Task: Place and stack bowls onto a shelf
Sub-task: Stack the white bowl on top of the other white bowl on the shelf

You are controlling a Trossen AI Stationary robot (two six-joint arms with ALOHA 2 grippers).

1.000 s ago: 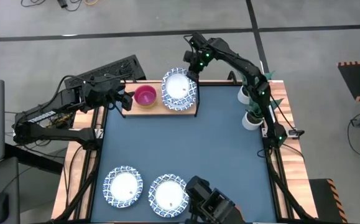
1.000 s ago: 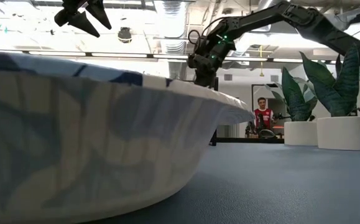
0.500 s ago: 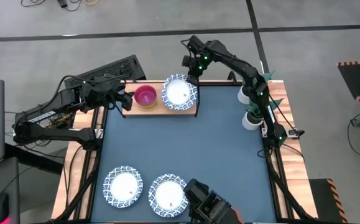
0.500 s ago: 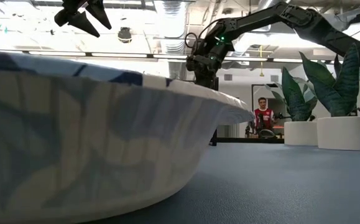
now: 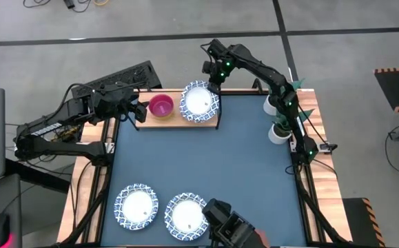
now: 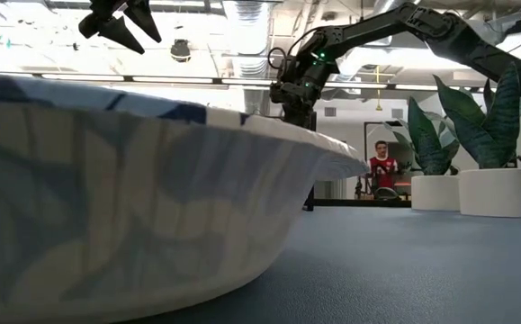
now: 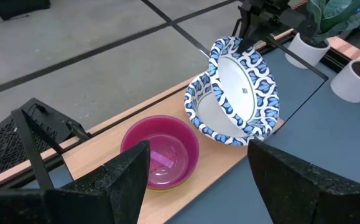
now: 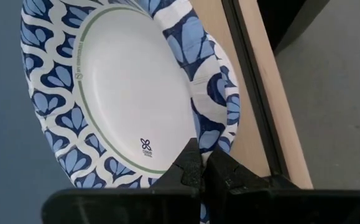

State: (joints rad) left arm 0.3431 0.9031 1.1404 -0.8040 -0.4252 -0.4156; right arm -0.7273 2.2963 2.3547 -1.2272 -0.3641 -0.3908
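Observation:
On the wooden shelf at the table's far edge stands a magenta bowl on a yellow-green one. Right of it lies a white bowl with a blue patterned rim. A second patterned bowl stands tilted in it, with my right gripper shut on its far rim. My left gripper hovers open at the shelf's left end, just left of the magenta bowl and touching nothing. Two more patterned bowls rest on the table near its front edge. My right gripper pinches the tilted bowl's raised far rim between its two fingers. The fingers slant down from the table's far side. The bowl's far side is lifted, and its lower rim rests in the patterned bowl beneath.
Two white plant pots stand at the table's right edge. The shelf's black wire frame runs just behind the held bowl. In the low view a near bowl fills the foreground, and a person shows in the room behind.
My right gripper has tipped slightly with the patterned bowl, whose outline over the lower bowl has shifted a little; its grip stays shut.

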